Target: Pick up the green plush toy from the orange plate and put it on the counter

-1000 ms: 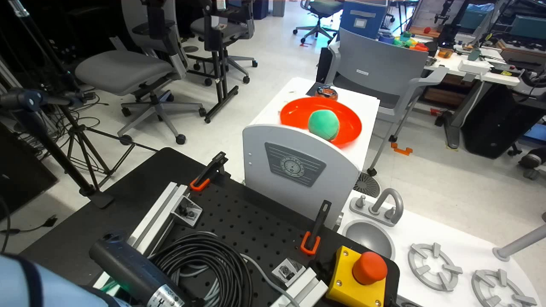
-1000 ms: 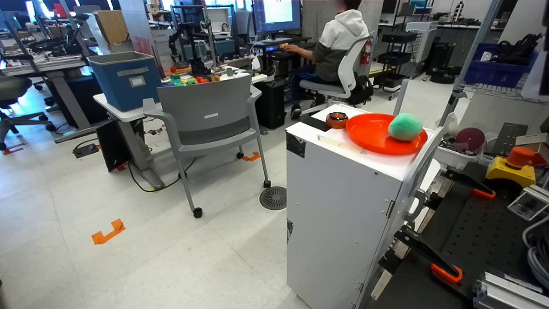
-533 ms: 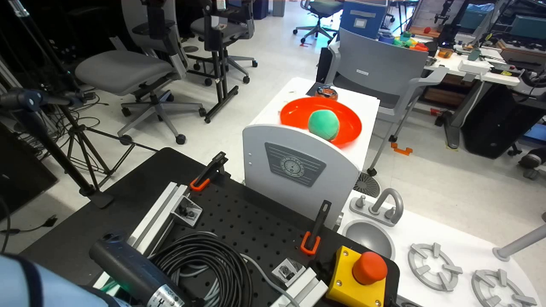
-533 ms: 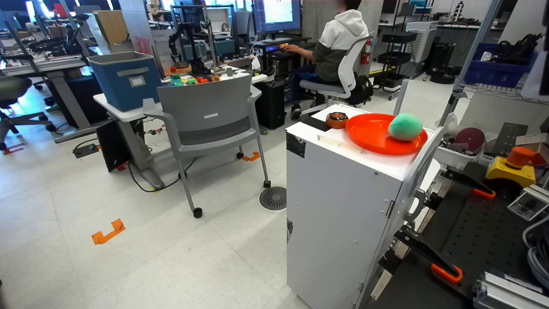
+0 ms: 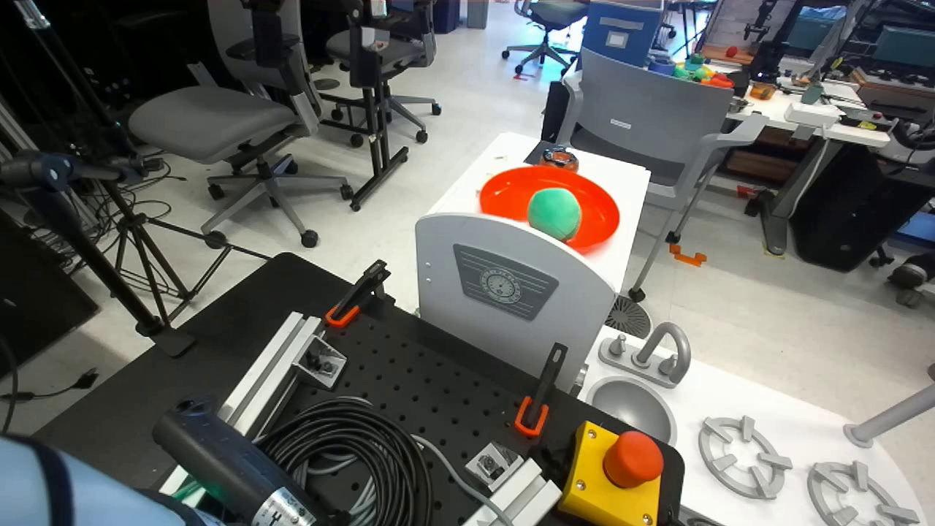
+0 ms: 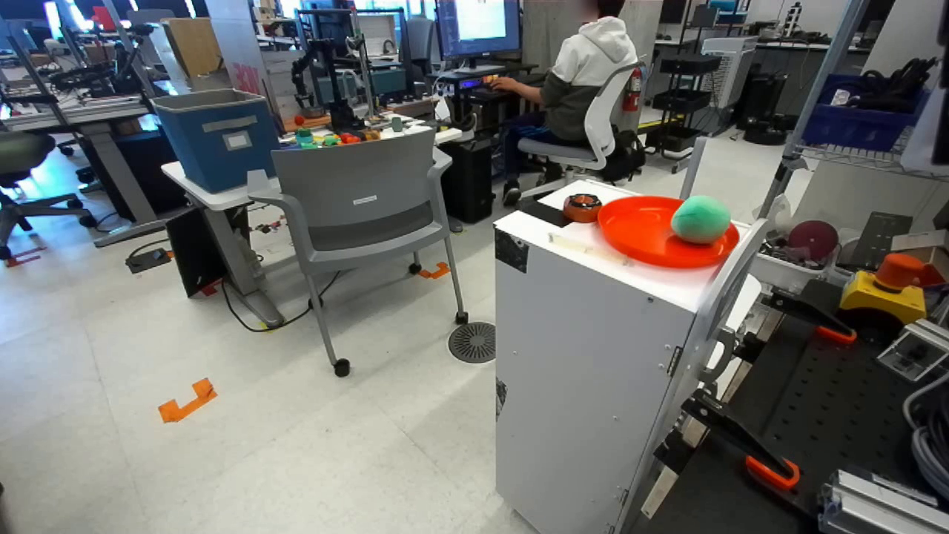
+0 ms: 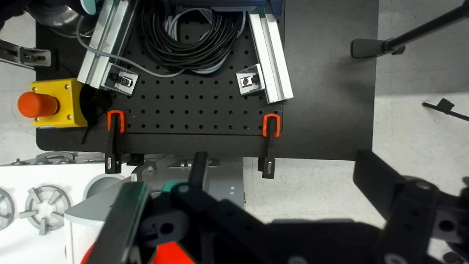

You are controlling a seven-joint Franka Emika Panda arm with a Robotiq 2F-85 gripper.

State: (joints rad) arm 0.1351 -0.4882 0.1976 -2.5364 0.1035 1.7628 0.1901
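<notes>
In both exterior views, saw pale floor (image 6: 296,437) with orange tape (image 6: 189,401) and round floor grate (image 6: 472,342), plus grey armchair (image 6: 363,196) on casters near white desk (image 6: 215,199) bearing blue bin (image 6: 222,148). In an exterior view, spotted lit monitor (image 6: 478,30), grey wall section (image 6: 552,33), wire shelf (image 6: 860,159) at far right, bluish glare (image 6: 44,231) on floor at left. In an exterior view, got grey swivel chair (image 5: 212,120) beside dark area (image 5: 153,44) at upper left.
</notes>
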